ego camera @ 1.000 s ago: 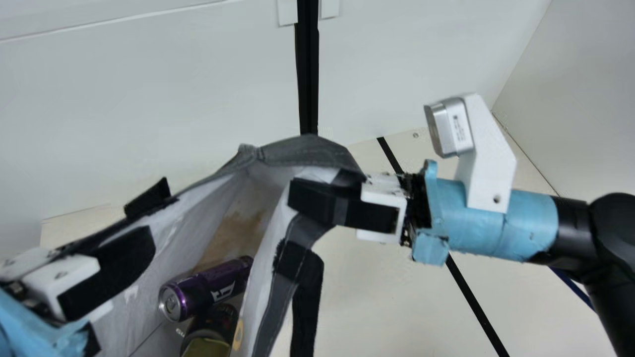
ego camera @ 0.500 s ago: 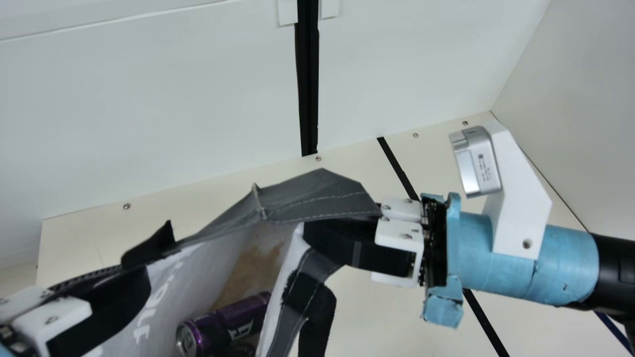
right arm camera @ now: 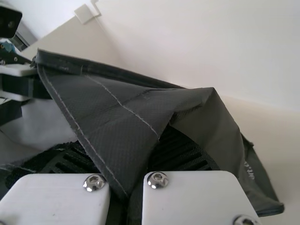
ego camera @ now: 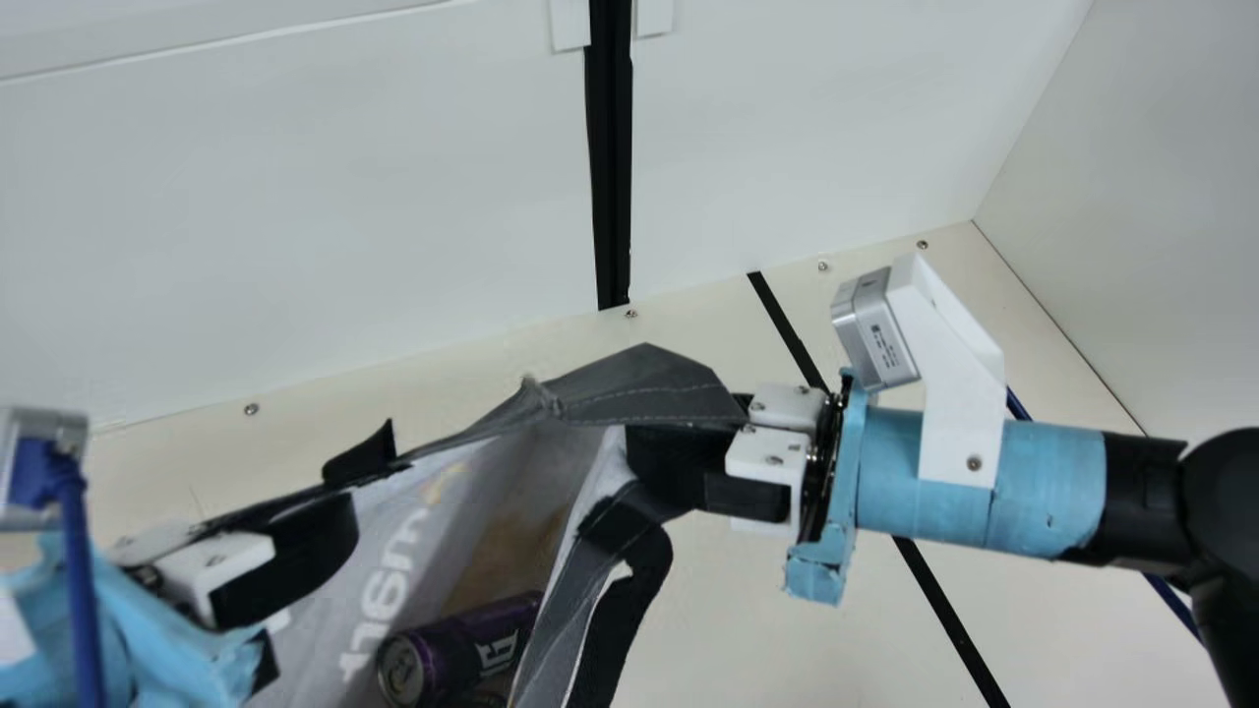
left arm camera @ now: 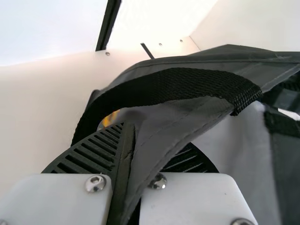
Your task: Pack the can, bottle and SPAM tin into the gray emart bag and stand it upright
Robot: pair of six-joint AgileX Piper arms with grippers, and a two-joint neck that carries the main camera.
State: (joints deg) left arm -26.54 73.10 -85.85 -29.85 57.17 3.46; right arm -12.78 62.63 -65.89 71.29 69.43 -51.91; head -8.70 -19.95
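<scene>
The gray emart bag (ego camera: 649, 383) hangs open-mouthed between my two grippers in the main view. My left gripper (ego camera: 285, 565) is shut on its left rim, my right gripper (ego camera: 703, 472) on its right rim. Inside, a purple can (ego camera: 462, 649) lies on its side; what is below it is cut off by the view's edge. In the left wrist view the bag's edge (left arm camera: 173, 122) is pinched in my left gripper (left arm camera: 129, 154), beside a black strap. The right wrist view has a gray fold (right arm camera: 112, 117) held by my right gripper (right arm camera: 136, 173).
The cream table (ego camera: 787, 610) with black strips stretches behind and to the right of the bag. White walls (ego camera: 295, 226) stand at the back and the right side. A blue cable (ego camera: 84, 590) hangs over my left arm.
Both grippers and the bag rim first moved down in the main view. Since then the left gripper has shifted right and up, the right one slightly left. Both kept hold of the bag.
</scene>
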